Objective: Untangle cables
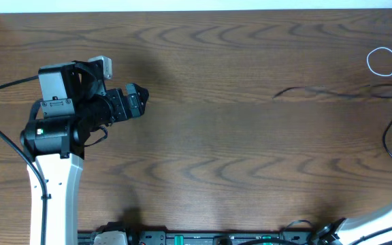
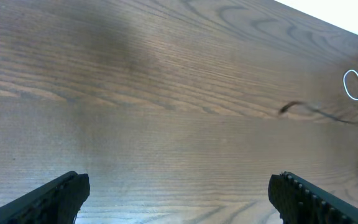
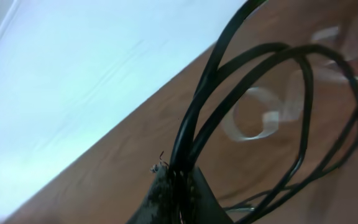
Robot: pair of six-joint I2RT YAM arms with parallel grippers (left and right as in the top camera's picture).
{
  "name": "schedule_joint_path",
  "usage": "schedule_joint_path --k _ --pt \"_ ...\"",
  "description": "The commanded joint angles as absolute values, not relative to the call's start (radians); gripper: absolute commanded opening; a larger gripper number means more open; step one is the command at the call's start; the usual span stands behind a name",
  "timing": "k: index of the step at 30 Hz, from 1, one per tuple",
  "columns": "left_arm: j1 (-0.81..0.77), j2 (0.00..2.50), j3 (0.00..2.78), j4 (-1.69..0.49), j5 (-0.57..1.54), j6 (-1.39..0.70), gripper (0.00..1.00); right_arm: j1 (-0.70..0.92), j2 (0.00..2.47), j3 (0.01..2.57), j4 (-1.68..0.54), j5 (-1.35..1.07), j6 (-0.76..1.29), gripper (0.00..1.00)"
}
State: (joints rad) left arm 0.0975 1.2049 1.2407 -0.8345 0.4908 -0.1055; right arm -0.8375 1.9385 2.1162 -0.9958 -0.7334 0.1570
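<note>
Black cable loops (image 3: 197, 93) are clamped between the closed fingers of the right gripper (image 3: 174, 186), and the white cable (image 3: 269, 118) is seen blurred just behind them. The black cable's loose end trails just left of the white cable. Well left of the white cable, the left gripper (image 1: 140, 100) is held with its fingers wide apart.

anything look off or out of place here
Nothing is damaged or spilled. The one oddity: the white cable lies looped at the table's far right edge, the black cable's loose end trails left from there, and black cable loops hang pinched in the right fingers.
</note>
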Motion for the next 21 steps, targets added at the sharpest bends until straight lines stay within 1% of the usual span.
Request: schedule_joint_path --k 1,4,9,16,20,21 --pt "0.101 1.208 1.262 -0.837 0.485 -0.11 0.98 -0.905 1.898 2.222 -1.026 -0.544 0.228 0.01" --pt "0.101 1.208 1.262 -0.837 0.485 -0.11 0.98 -0.936 1.898 2.292 -1.051 -0.436 0.236 0.01" --pt "0.101 1.208 1.262 -0.837 0.485 -0.11 0.98 -0.913 1.901 2.317 -1.051 -0.344 0.235 0.01" --pt "0.101 1.208 1.262 -0.837 0.485 -0.11 0.98 -0.768 1.959 2.315 -1.022 -0.252 0.189 0.01" --pt "0.101 1.208 1.262 -0.837 0.485 -0.11 0.98 -0.67 2.019 2.315 -0.961 -0.173 0.176 0.01" --pt "0.101 1.208 1.262 -0.837 0.485 -0.11 0.98 -0.62 2.06 2.315 -0.928 -0.126 0.158 0.01"
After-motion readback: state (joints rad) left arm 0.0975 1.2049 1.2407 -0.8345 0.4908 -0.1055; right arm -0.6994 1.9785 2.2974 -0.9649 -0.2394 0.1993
